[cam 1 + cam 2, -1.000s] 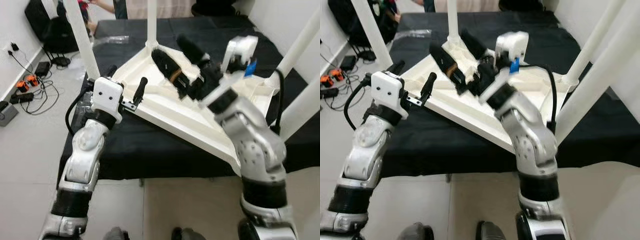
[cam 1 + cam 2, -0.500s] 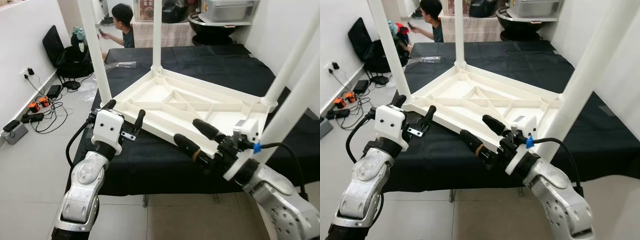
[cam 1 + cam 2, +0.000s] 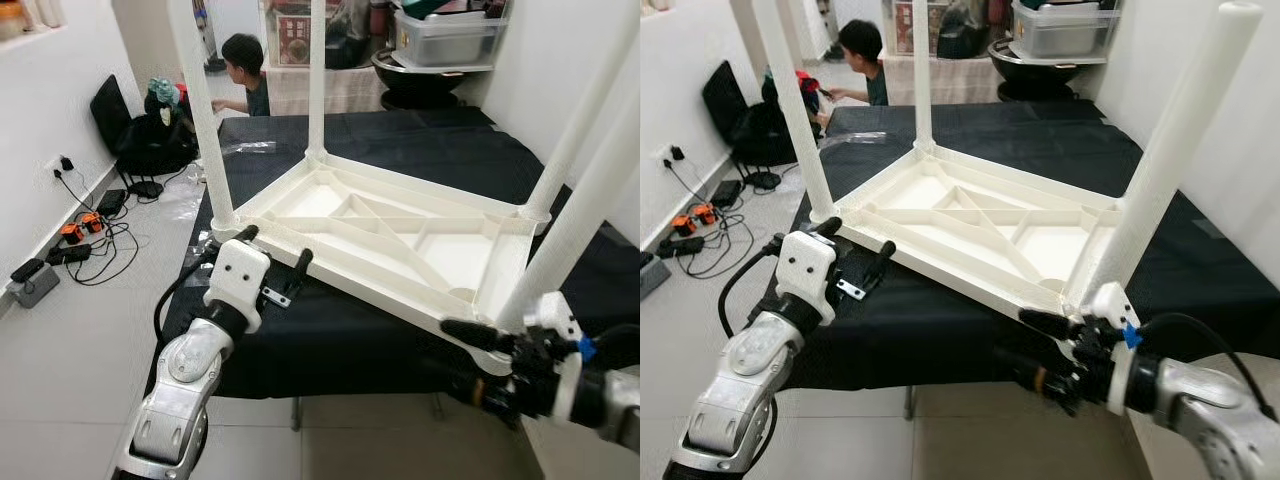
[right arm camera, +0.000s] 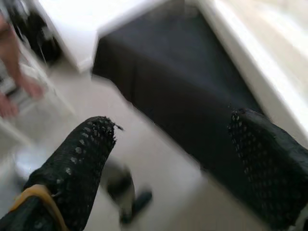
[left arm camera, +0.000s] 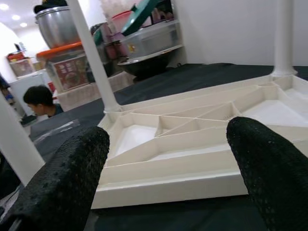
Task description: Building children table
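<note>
A white children's table (image 3: 400, 235) lies upside down on a black-covered surface (image 3: 340, 335), its legs (image 3: 200, 110) pointing up. My left gripper (image 3: 272, 250) is open just in front of the table's near left corner, touching nothing. In the left wrist view its fingers (image 5: 67, 183) frame the ribbed underside (image 5: 192, 144). My right gripper (image 3: 462, 360) is open and low at the near right, below the corner that carries the nearest leg (image 3: 590, 210). The right wrist view is blurred, with its fingers (image 4: 77, 159) over the black cover (image 4: 159, 82) and the floor.
A person (image 3: 243, 70) sits on the floor at the back, beside a black bag (image 3: 130, 120). Cables and power strips (image 3: 70, 225) lie along the left wall. Storage boxes and a pot (image 3: 440, 30) stand behind. A white wall is close on the right.
The camera has pulled back and tilted up. My right gripper has dropped from above the table's underside to below its near right corner. The left gripper stays by the near left corner.
</note>
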{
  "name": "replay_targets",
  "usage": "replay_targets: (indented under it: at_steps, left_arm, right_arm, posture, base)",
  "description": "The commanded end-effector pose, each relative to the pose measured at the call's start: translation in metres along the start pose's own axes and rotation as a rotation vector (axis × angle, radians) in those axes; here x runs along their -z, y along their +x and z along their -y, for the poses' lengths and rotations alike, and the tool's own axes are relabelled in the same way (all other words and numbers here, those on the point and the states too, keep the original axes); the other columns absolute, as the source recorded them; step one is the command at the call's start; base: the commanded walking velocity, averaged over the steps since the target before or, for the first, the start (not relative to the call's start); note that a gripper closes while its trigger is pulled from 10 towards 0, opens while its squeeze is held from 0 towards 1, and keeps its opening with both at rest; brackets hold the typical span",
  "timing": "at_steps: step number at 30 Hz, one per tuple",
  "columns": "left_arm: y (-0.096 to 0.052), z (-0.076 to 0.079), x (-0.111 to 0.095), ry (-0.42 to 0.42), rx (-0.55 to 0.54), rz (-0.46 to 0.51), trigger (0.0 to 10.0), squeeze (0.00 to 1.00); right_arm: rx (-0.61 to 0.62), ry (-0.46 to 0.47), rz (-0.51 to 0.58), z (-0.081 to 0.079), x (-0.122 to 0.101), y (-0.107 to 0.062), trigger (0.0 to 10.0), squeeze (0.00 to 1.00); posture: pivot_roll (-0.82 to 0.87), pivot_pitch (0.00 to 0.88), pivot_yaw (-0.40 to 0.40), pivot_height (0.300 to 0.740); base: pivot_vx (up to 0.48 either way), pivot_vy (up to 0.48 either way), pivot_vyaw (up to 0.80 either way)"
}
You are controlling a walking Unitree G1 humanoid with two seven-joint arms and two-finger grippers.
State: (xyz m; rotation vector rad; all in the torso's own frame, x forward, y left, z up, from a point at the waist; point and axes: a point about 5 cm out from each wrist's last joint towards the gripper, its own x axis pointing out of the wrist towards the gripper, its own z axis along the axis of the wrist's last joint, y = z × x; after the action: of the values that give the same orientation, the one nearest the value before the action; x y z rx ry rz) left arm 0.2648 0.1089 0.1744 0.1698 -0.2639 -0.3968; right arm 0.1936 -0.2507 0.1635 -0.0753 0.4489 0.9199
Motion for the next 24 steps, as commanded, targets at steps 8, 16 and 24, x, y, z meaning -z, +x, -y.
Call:
replay_targets:
  at_steps: [8,16,24]
  left_arm:
    - [-0.002,0.008,0.001,-0.023,0.033,-0.018,10.0,0.0]
    - [-0.022,0.036,0.01,-0.123,0.211,-0.102,10.0,0.0]
    - [-0.029,0.044,0.01,-0.152,0.244,-0.12,10.0,0.0]
  right_arm:
    - [0.177,-0.087,-0.266,0.032,0.014,-0.038,10.0,0.0]
    - [0.524,-0.17,-0.167,0.078,-0.01,-0.048,10.0,0.0]
    - [0.305,-0.164,0.136,0.048,-0.049,0.007,10.0,0.0]
  posture:
    - [-0.04,0.03,0.025,0.74]
    - [-0.04,0.045,0.027,0.74]
    - [-0.03,0.054,0.02,0.74]
  base:
    - [0.0,0.0,0.0]
    - [0.0,0.0,0.0]
    - [0.0,0.0,0.0]
